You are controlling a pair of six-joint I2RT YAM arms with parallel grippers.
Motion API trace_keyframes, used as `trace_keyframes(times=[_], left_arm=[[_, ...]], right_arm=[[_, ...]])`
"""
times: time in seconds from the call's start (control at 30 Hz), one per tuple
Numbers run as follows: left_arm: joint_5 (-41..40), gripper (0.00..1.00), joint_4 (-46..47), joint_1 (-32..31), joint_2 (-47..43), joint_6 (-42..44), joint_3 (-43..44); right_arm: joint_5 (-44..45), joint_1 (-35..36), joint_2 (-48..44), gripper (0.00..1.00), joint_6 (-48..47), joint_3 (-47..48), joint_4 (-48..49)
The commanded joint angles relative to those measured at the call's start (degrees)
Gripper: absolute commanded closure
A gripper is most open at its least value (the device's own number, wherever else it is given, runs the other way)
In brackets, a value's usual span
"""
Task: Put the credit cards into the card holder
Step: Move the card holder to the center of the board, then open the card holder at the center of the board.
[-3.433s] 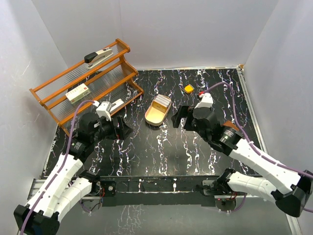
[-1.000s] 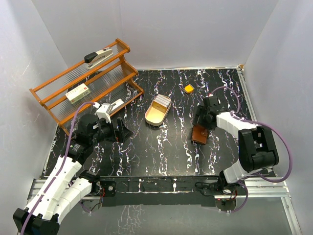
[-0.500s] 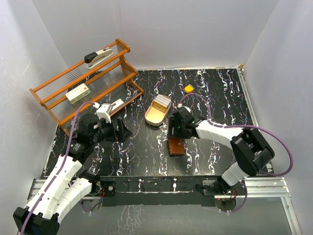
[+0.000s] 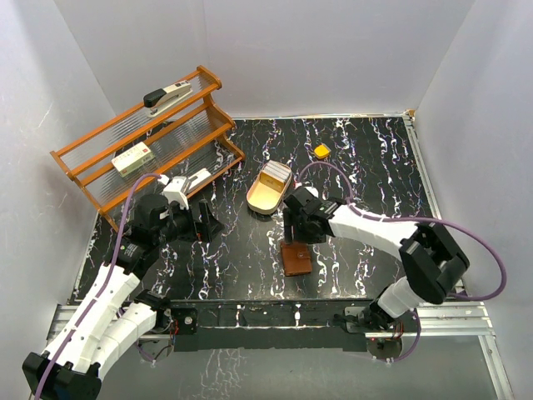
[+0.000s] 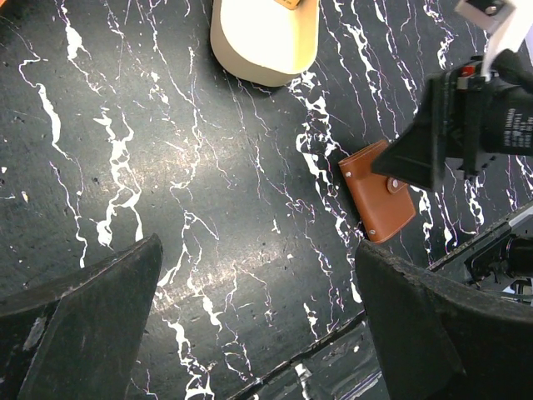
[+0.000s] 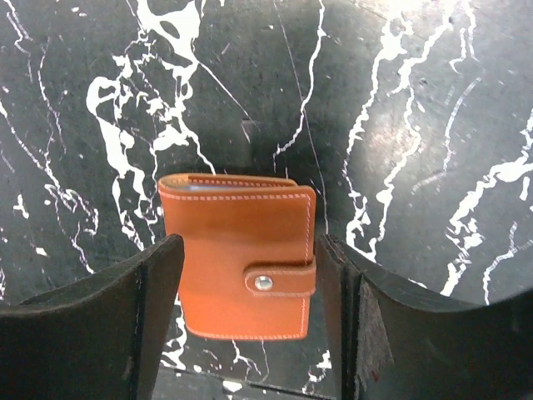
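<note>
brown leather card holder (image 6: 237, 267), snap fastened, now lies at the front middle of the tabletop (image 4: 366, 158) rather than off to the right, with our right pincer (image 6: 251, 242) half-spread and clamped on its sides, so it sits near the tray (image 4: 260, 202) of credit cards (image 4: 273, 177). our left pincer (image 5: 258, 250) hangs fully spread and empty over black white-veined marble between plain white walls (image 4: 333, 50).

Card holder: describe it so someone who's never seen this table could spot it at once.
On the black, white-veined marble tabletop, find the tan oval wooden tray near the middle. Just nearer the front edge lies the small brown leather bifold card holder, closed; its stitched edges and snap tab set it apart.
</note>
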Motion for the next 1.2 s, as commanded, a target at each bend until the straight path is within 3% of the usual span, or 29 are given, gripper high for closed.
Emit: trace_keyframes(times=[0.0, 0.4, 0.77, 0.97, 1.07, 1.17], left_arm=[[-0.2, 0.01, -0.5, 0.4, -0.8, 0.5, 2.1], [-0.9, 0.01, -0.7, 0.4, -0.7, 0.3, 2.0], [-1.1, 0.01, -0.8, 0.4, -0.6, 0.4, 2.2], [-0.2, 0.01, 0.0, 0.3, -1.8, 0.2, 1.5], [-0.6, 0.01, -0.1, 0.4, -2.2, -0.1, 1.4], [-0.6, 0.01, -0.5, 0.4, -2.0, -0.1, 1.5]], right_arm=[[2.5, 0.0, -5.8, 0.39, -1.1, 0.0, -3.3], [0.5, 0.6, -10.9, 0.63, 1.6, -5.6, -0.7], [0.1, 3.0, -7.8, 0.61, 2.0, -7.4, 2.3], [5.5, 4.6, -5.3, 0.59, 2.2, -7.8, 0.9], [7.4, 5.5, -4.7, 0.6, 1.0, -8.4, 1.6], [9.0, 6.1, -4.2, 0.69, -0.5, -8.5, 1.8]])
